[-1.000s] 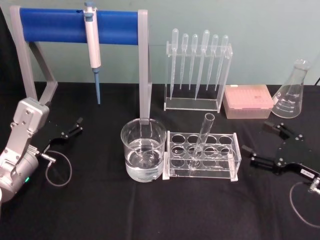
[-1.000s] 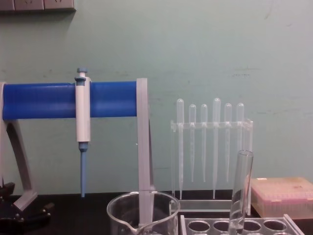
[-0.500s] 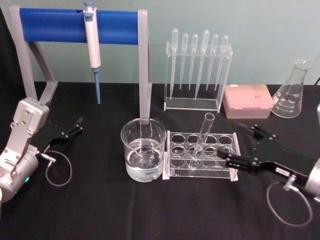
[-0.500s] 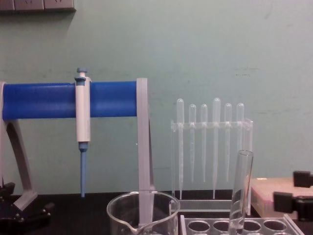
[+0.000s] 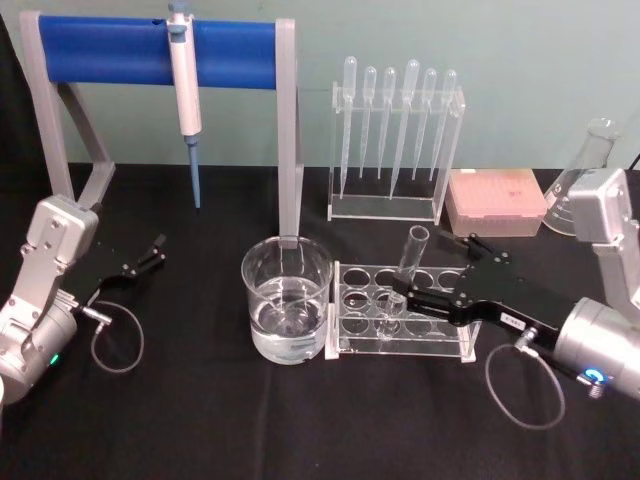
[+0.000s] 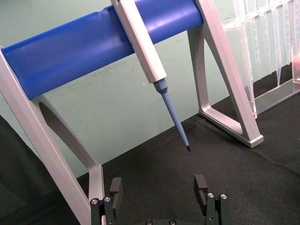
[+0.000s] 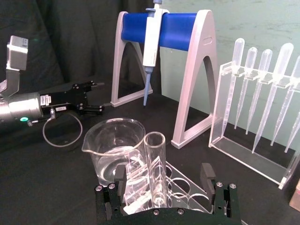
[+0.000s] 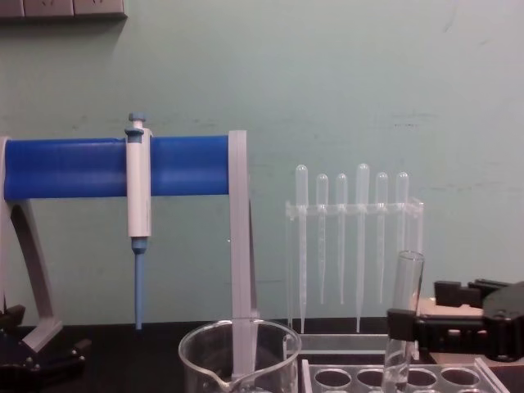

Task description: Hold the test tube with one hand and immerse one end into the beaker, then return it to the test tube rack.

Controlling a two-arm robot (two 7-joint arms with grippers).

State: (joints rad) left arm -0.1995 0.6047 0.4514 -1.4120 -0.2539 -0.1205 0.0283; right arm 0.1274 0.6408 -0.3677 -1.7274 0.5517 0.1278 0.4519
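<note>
**Right gripper has swung in from the right edge to the rack**

At lower left the left gripper (image 5: 150,252) sits parked, fingers apart. Centre frame, the beaker (image 5: 287,244) holds water just beside the test tube rack (image 5: 342,332). The test tube (image 5: 408,262) leans in a middle hole. The right gripper (image 5: 436,269) is spread wide around the tube and grips nothing. It should centre the tube, close gently on the upper glass, then lift along the tube's lean.

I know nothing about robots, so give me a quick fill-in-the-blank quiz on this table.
The right gripper, beside the test tube in its rack, has its fingers ____.
The stand behind holds ____ thin droppers.
Near the idle left gripper, a pipette hangs from a ____ bar.
Missing words: open, six, blue.
</note>
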